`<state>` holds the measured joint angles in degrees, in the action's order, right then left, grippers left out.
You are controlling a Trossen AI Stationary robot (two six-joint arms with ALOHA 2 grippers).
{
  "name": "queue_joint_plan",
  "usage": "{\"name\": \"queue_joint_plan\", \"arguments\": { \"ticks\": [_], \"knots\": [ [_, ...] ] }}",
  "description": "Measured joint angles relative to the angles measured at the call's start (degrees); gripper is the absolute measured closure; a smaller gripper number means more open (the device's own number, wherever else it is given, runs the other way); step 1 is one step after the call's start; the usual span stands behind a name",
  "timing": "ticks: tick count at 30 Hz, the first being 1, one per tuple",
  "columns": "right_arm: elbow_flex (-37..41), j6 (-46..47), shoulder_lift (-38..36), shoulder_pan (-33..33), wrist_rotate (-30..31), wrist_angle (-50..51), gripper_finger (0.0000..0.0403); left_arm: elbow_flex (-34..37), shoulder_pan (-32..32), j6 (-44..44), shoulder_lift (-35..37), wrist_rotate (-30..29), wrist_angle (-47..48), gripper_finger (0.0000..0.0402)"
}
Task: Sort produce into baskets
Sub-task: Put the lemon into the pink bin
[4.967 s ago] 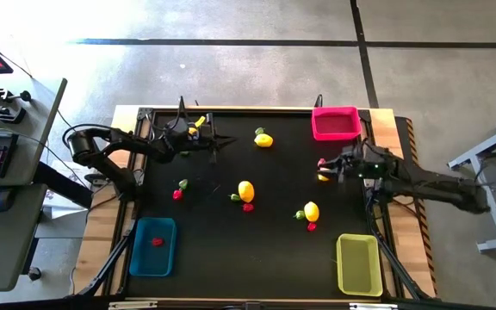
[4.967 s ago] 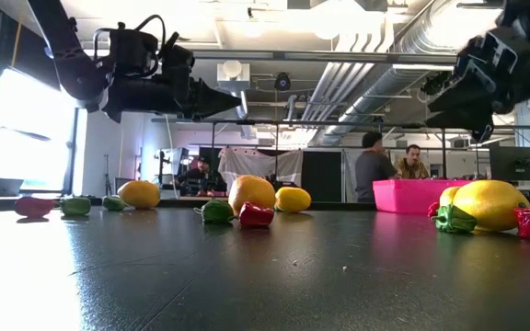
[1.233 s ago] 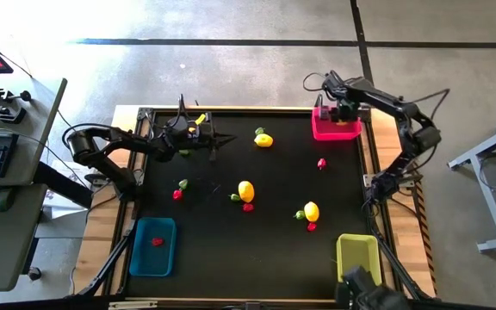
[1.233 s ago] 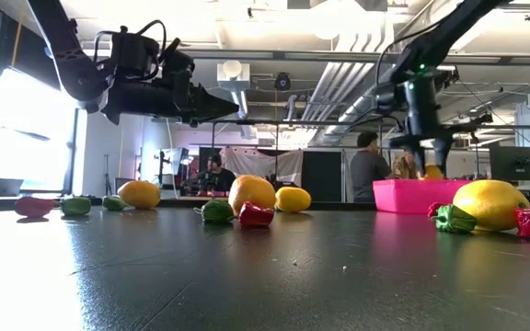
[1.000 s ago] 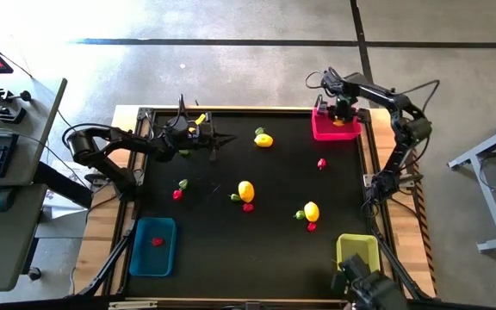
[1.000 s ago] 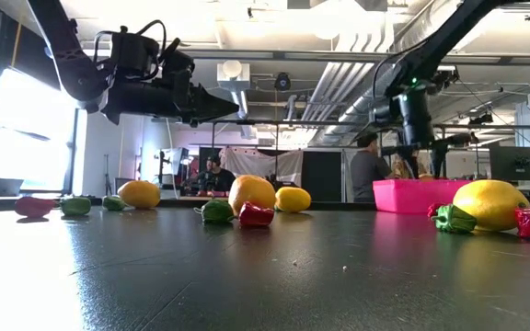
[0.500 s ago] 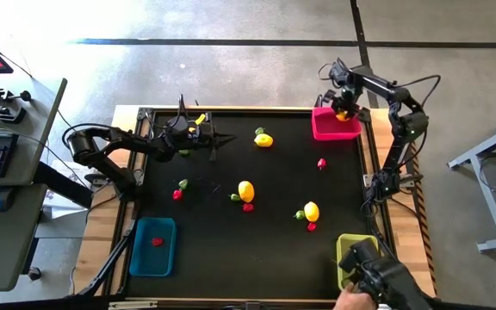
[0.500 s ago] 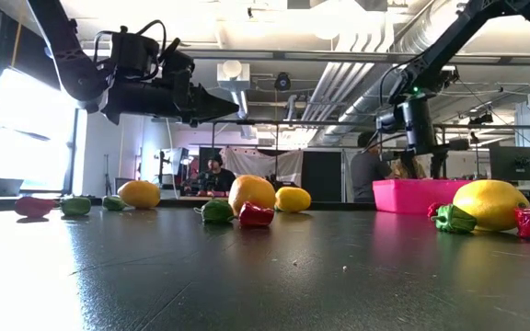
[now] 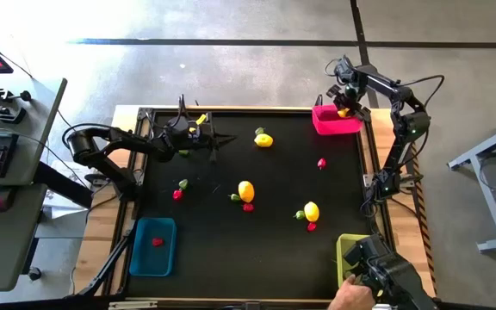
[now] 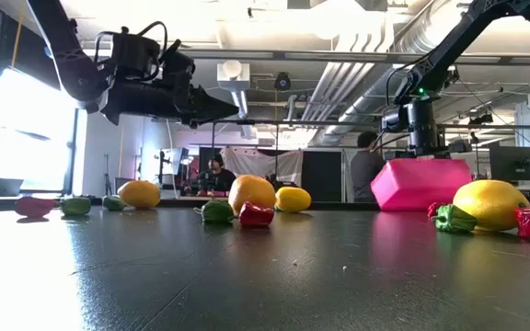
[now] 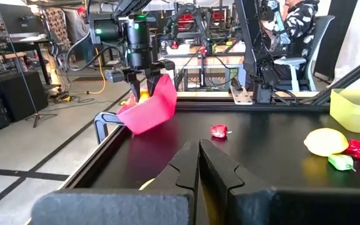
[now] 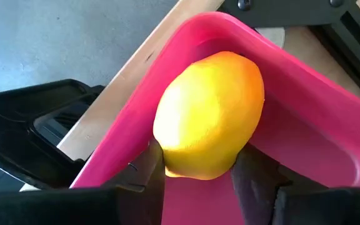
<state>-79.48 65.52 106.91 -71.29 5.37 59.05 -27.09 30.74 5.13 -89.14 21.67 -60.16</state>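
Lemon [image 12: 208, 115], smooth, rigid and probably light, sits clamped across its middle in your right gripper [image 12: 195, 164] over the tipped pink basket [image 12: 305, 134]; left gripper [image 11: 199, 164] clenched, empty.

Seen from above, the counter [image 9: 231, 250] fills the middle of the frame. One basket [image 9: 337, 122] sits at its upper right corner, tipped up on one side, with the right claw [image 9: 343, 106] at its upper edge gripping a lemon [image 12: 208, 122] inside it. A second basket [image 9: 152, 246] lies at lower left with one small piece [image 9: 157, 242] in it. A third basket [image 9: 351, 258] lies at lower right. The left claw [image 9: 216, 139] hangs over the upper left area.
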Motion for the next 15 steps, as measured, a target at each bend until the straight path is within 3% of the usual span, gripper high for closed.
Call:
{"name": "queue_joint_plan", "arguments": {
  "ticks": [9,15],
  "knots": [
    [0.0,-2.52,0.0,0.04,-0.39,0.59,0.0263,0.0,0.0,0.02,0.0,0.0,-0.04,0.0401],
    [0.04,-4.13,0.0,0.33,-1.99,1.5,0.0201,0.0,0.0,0.02,0.0,0.0,-0.04,0.0401]
  ]
}}
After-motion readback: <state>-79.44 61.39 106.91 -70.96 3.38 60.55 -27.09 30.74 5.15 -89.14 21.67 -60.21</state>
